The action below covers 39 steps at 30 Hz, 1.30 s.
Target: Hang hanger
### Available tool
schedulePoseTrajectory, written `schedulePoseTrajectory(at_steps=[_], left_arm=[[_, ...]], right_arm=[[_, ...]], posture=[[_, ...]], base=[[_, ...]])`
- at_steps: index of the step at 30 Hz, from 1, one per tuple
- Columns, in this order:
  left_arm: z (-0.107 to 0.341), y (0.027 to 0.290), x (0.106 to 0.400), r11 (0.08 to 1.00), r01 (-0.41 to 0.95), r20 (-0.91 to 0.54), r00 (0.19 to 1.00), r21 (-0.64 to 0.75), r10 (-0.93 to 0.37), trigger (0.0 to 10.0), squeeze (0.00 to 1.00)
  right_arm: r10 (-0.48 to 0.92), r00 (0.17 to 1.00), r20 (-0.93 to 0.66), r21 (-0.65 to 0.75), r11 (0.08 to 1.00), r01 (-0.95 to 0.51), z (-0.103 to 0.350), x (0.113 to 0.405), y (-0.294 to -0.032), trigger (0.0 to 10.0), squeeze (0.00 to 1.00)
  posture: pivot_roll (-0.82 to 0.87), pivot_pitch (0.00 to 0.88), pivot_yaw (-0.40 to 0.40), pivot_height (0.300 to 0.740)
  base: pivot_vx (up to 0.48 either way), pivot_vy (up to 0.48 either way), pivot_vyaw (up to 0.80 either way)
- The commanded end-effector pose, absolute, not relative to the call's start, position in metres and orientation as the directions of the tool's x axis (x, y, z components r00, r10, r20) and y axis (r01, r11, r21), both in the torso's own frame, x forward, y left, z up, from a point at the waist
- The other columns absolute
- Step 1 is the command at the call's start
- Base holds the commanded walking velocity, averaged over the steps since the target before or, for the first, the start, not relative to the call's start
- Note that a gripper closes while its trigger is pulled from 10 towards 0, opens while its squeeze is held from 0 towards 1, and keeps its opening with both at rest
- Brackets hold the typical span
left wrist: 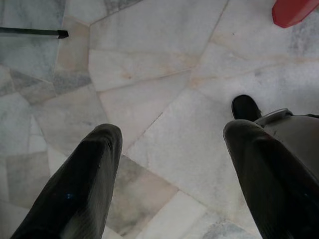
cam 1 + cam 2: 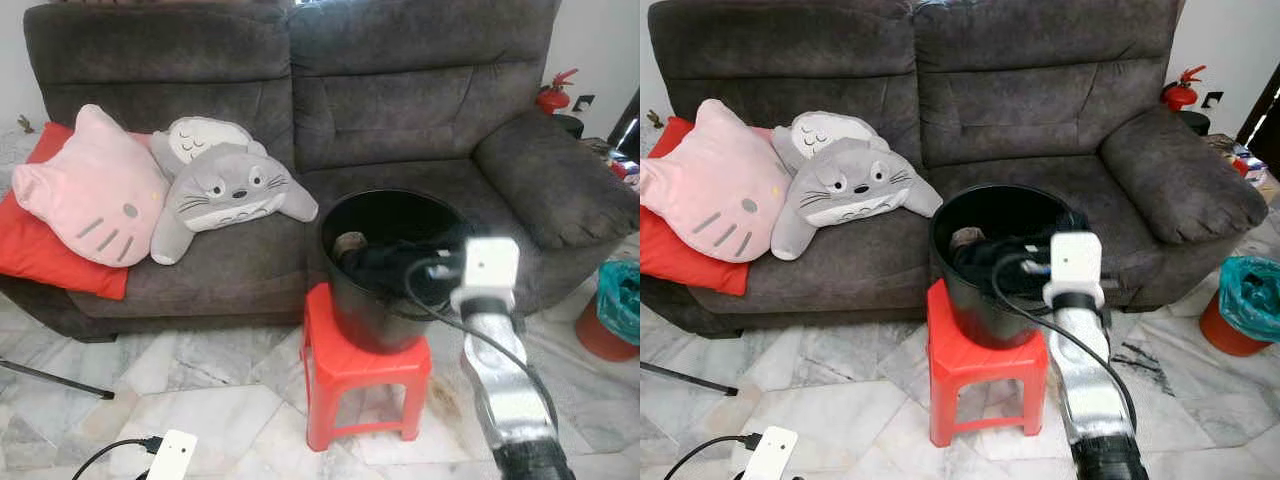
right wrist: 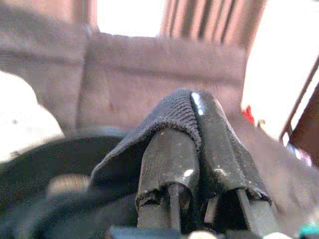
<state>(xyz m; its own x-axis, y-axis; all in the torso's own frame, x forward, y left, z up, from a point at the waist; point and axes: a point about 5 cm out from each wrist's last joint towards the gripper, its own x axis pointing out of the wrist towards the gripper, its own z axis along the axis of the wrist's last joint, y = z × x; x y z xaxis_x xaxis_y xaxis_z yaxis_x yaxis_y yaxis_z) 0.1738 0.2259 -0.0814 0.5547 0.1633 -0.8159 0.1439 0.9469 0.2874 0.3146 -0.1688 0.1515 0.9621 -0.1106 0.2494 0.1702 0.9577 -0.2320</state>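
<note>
Bucket: the black bucket (image 2: 990,275) sits on a red stool (image 2: 980,385) before the sofa (image 2: 1040,110), raised, I judge, so I can reach in without bending.
Right claw: my right gripper (image 3: 192,132) is over the bucket's mouth, fingers pinched together on dark ribbed cloth (image 3: 169,117) draped over their tips.
Left claw: my left gripper (image 1: 172,164) hangs idle over the marble floor (image 1: 149,79), fingers spread, holding nothing.
Hanger: I cannot make one out.
Hidden: my arm covers much of the bucket's contents; the wrist picture is blurred.

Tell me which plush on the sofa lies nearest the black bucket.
The grey Totoro plush; its paw reaches toward the black bucket, while the pink cat cushion lies farther left.
</note>
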Motion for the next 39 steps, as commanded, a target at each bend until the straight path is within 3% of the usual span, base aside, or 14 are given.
schedulePoseTrajectory(at_steps=[1, 11, 16, 18, 39], left_arm=[[-0.083, 0.227, 0.171, 0.945, 0.152, -0.820, 0.548, 0.290, 0.164, 10.0, 0.00], [-0.082, 0.227, 0.171, 0.944, 0.152, -0.820, 0.548, 0.292, 0.166, 10.0, 0.00], [-0.083, 0.226, 0.170, 0.945, 0.154, -0.823, 0.544, 0.288, 0.162, 10.0, 0.00], [-0.082, 0.227, 0.171, 0.945, 0.153, -0.818, 0.552, 0.290, 0.161, 10.0, 0.00], [-0.084, 0.228, 0.166, 0.945, 0.145, -0.823, 0.541, 0.293, 0.172, 10.0, 0.00]], right_arm=[[-0.100, 0.955, 0.278, -0.237, 0.957, 0.169, 0.162, 0.315, -0.165, 10.0, 0.00], [-0.081, 0.906, 0.416, -0.267, 0.941, 0.207, 0.199, 0.309, -0.159, 10.0, 0.00], [-0.095, 0.950, 0.296, -0.270, 0.946, 0.178, 0.174, 0.301, -0.156, 10.0, 0.00], [-0.098, 0.965, 0.243, -0.211, 0.966, 0.151, 0.164, 0.297, -0.150, 10.0, 0.00], [-0.083, 0.978, 0.191, -0.202, 0.972, 0.122, 0.155, 0.295, -0.142, 10.0, 0.00]], posture=[[-0.13, 0.000, 0.048, 0.740], [-0.13, 0.000, 0.051, 0.740], [-0.14, 0.000, 0.050, 0.740], [-0.13, 0.000, 0.053, 0.740], [-0.11, 0.000, 0.041, 0.740]], base=[[0.000, 0.000, 0.00], [0.000, 0.000, 0.00], [0.000, 0.000, 0.00], [0.000, 0.000, 0.00], [0.000, 0.000, 0.00]])
